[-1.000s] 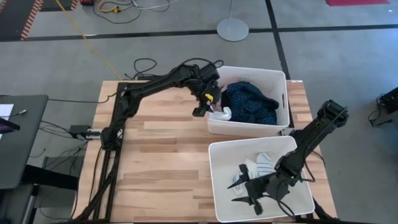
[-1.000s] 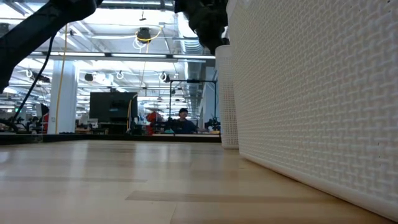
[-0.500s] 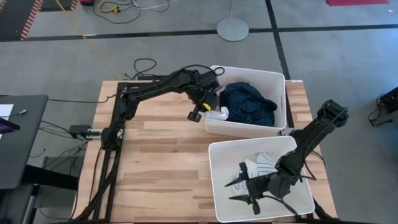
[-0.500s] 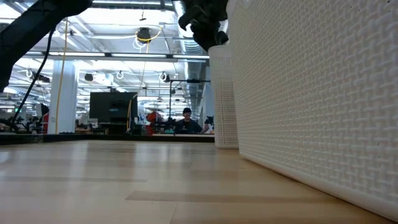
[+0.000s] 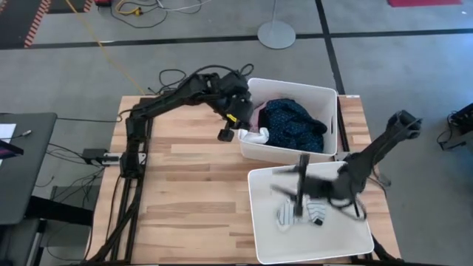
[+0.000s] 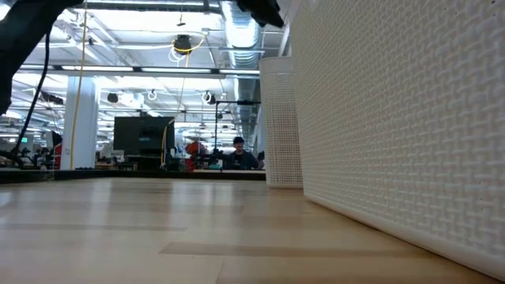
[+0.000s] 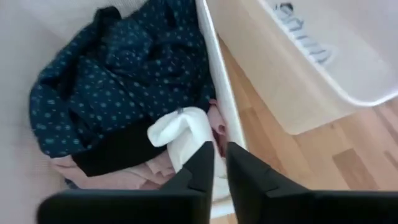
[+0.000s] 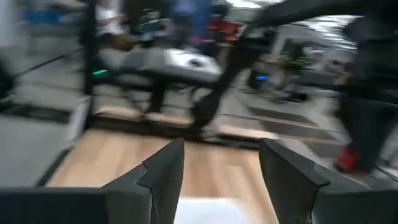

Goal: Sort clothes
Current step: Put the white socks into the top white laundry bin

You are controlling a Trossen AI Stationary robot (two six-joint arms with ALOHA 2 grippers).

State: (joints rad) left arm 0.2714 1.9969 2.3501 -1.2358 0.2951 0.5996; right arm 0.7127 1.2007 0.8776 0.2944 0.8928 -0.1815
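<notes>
The far white bin (image 5: pixel 329 111) holds a navy dotted garment (image 5: pixel 295 124), a pink one (image 5: pixel 257 116) and a small white sock (image 5: pixel 256 135), which lies in the bin's near-left corner. My left gripper (image 5: pixel 225 134) hangs shut above that corner's outer side. Its fingers (image 7: pixel 208 163) point down past the white sock (image 7: pixel 185 134) with nothing between them. In the low view my left gripper (image 6: pixel 260 9) is well above the bin's rim. Striped socks (image 5: pixel 295 214) lie on the near bin's (image 5: pixel 266 244) floor. My right gripper (image 5: pixel 292 188) hovers open above them, pointing level, and is blurred (image 8: pixel 221 180).
The two bins fill the table's right half, and the near bin's wall (image 6: pixel 410 134) fills the right of the low view. Bare wooden tabletop (image 5: pixel 185 192) stretches left of both bins. People sit at desks (image 6: pixel 237 154) far behind the table.
My left gripper has shut above the white sock and risen, drawing back toward the table's left edge with nothing in it. The far bin has slid slightly leftward. My right gripper has lifted out of the near bin and tipped up from a slant to level, staying open.
</notes>
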